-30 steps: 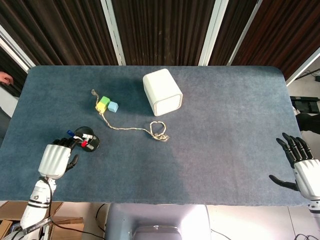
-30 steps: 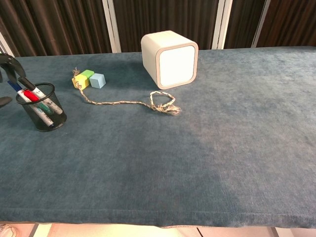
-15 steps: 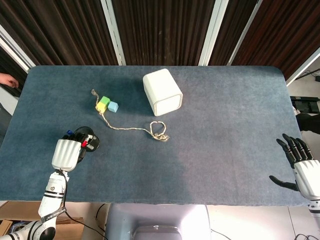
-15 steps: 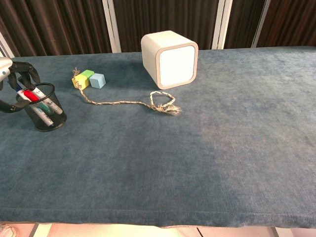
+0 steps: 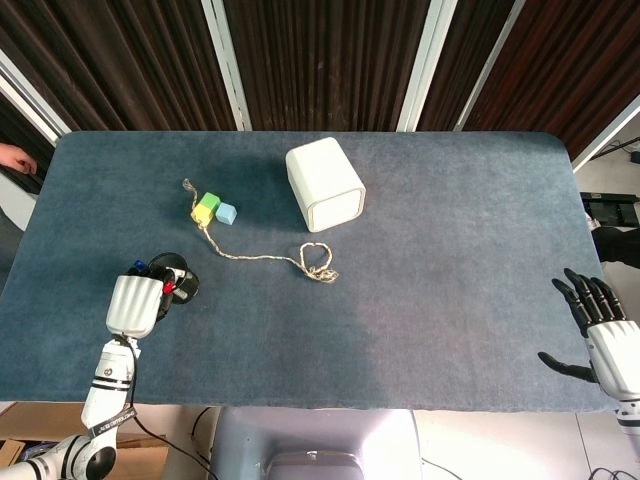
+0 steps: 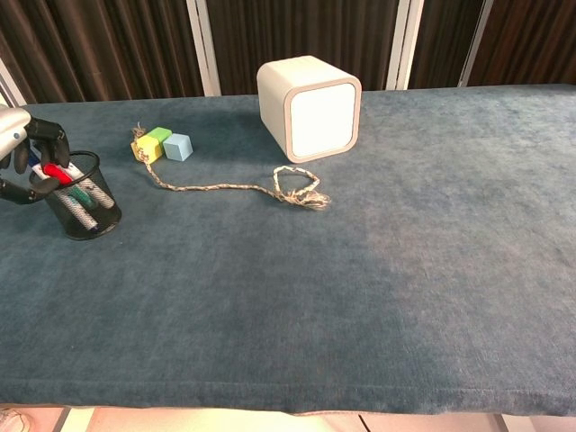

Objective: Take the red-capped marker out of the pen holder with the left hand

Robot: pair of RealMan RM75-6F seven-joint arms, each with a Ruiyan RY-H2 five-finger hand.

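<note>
The red-capped marker (image 6: 57,170) stood in the black mesh pen holder (image 6: 83,204) at the left edge of the chest view, its red cap poking above the rim among other markers. Half a second before, the left hand's fingers had arched loosely over the holder; by this moment they had curled in tighter, and the left hand (image 6: 27,162) was closed around the red cap, with dark fingertips on both sides of it. The marker had not yet risen out of the holder.

From the head view the white back of the left hand (image 5: 134,304) was beside the pen holder (image 5: 183,283) in the lower left of the frame, with only a speck of the marker's red (image 5: 168,290) visible; only the chest view showed the grip. The right hand (image 5: 597,326) appeared only in the head view, at the lower right edge, holding nothing, its fingers spread, unchanged from before.

Further up the blue cloth-covered table (image 6: 405,270) lay yellow, green and blue blocks (image 6: 162,144), a frayed rope (image 6: 234,189) trailing rightward from them, and a white cube-shaped box (image 6: 310,108).
</note>
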